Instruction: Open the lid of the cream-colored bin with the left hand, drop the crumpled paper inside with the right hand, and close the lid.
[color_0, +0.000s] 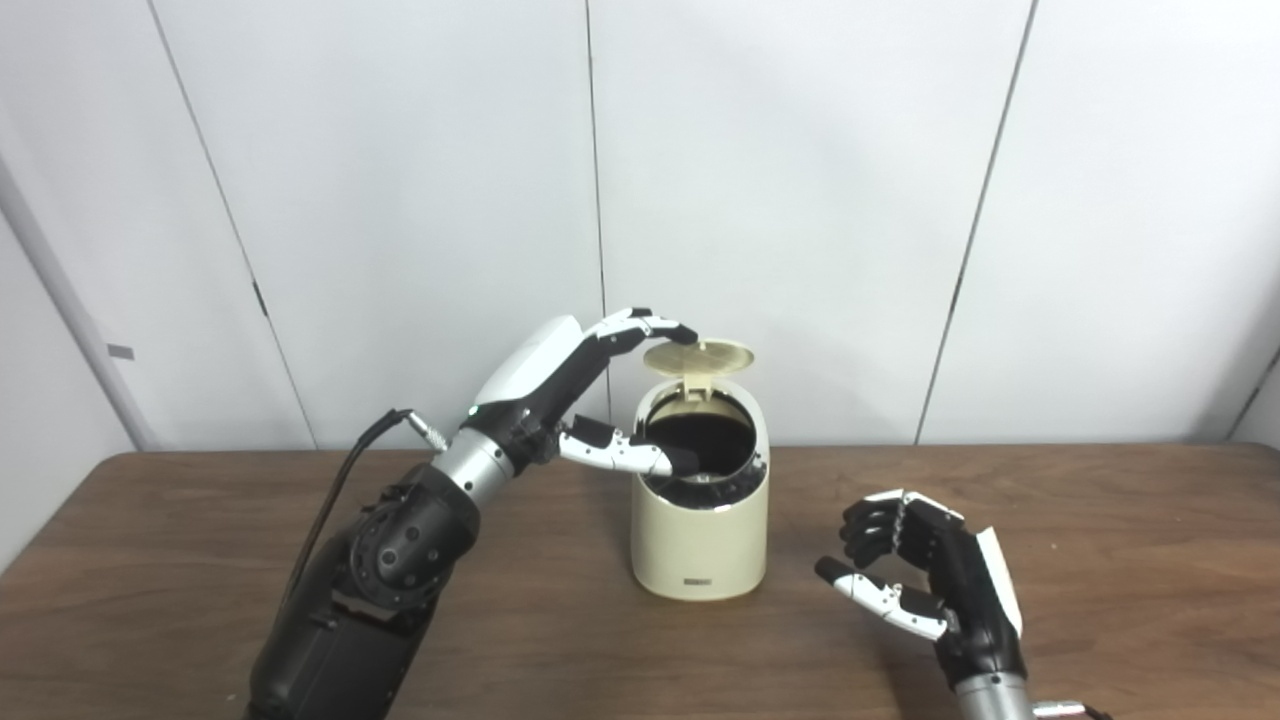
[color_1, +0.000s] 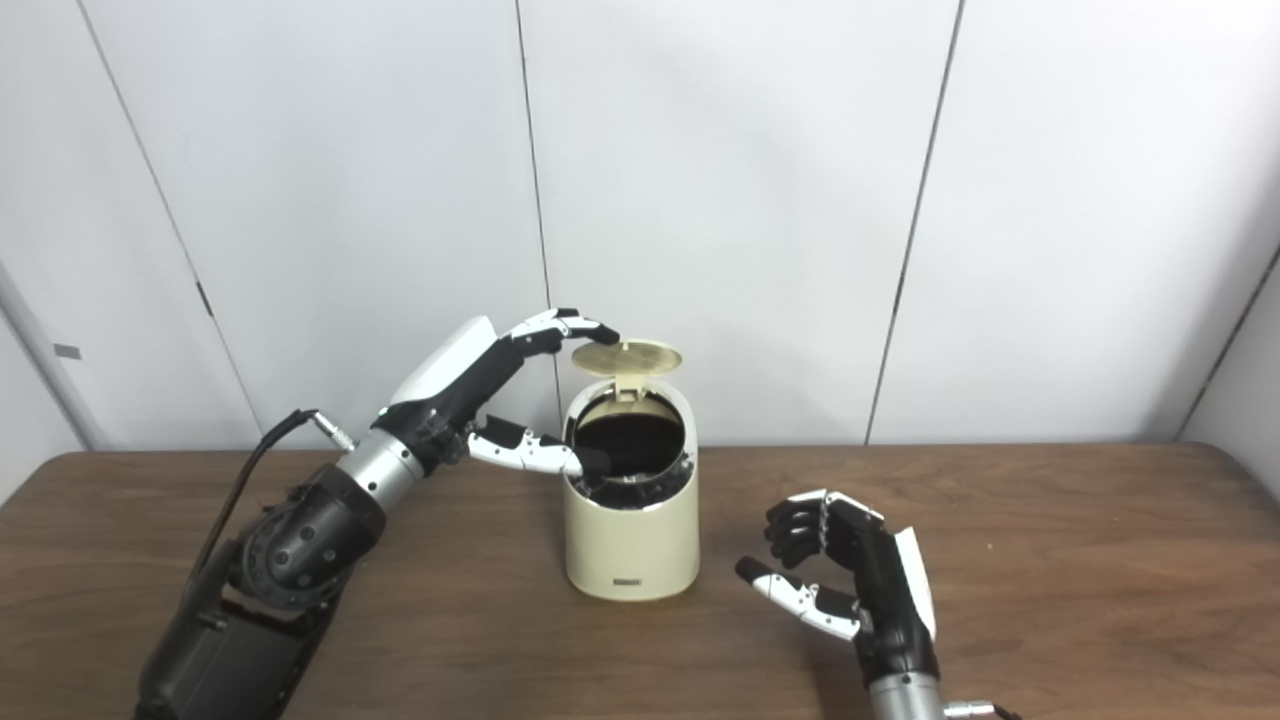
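Your left hand (color_0: 560, 385) rests spread fingers (color_0: 655, 325) on the bin's (color_0: 700, 530) raised lid (color_0: 698, 357), while your right hand (color_0: 925, 570) curls empty, near right.

Both views are bright and evenly lit, with soft, diffuse light from above. The white wall panels (color_0: 780, 200) look slightly washed out and grey toward the corners. The wooden table (color_0: 1100, 560) carries a faint sheen and only weak, blurred shadows beside the bin (color_0: 700, 520) and under the right hand (color_1: 850, 580). The bin's inside is too dark to read. Focus is fair, edges slightly soft and grainy.
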